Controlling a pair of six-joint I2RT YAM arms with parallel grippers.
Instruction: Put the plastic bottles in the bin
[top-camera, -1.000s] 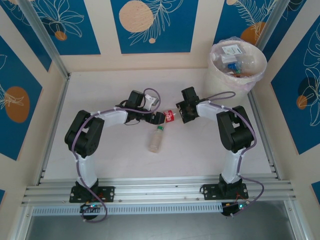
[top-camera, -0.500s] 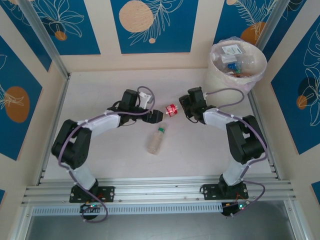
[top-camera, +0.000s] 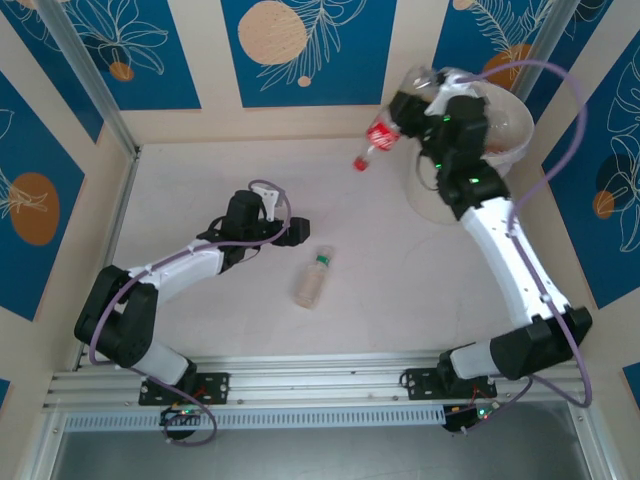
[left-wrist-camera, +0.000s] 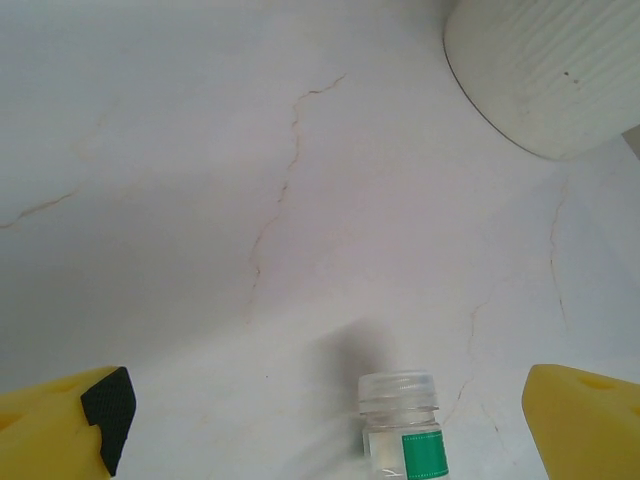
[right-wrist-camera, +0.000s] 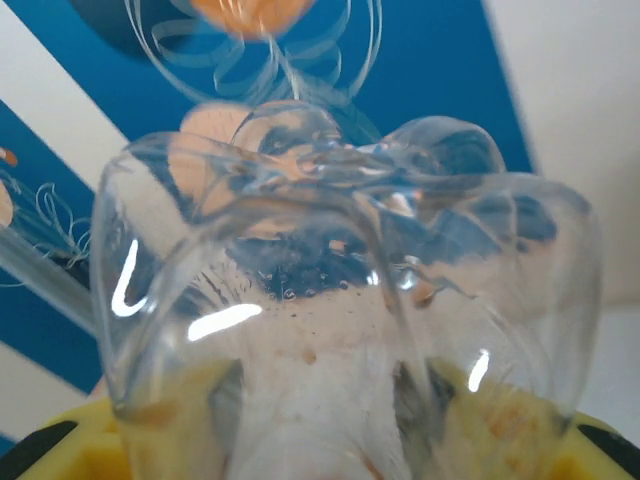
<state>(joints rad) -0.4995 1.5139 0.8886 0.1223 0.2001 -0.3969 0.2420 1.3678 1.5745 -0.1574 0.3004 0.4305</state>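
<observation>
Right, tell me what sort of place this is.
Probably a robot test cell, not a home: left arm and right arm bolted to an aluminium rail, a table boxed in by printed blue panels, and a bin.

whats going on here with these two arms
The right gripper is shut on a red-labelled bottle and holds it in the air beside the bin. The left gripper is open, low over the table, close to a green-labelled bottle that lies there, not yet picked up.
</observation>
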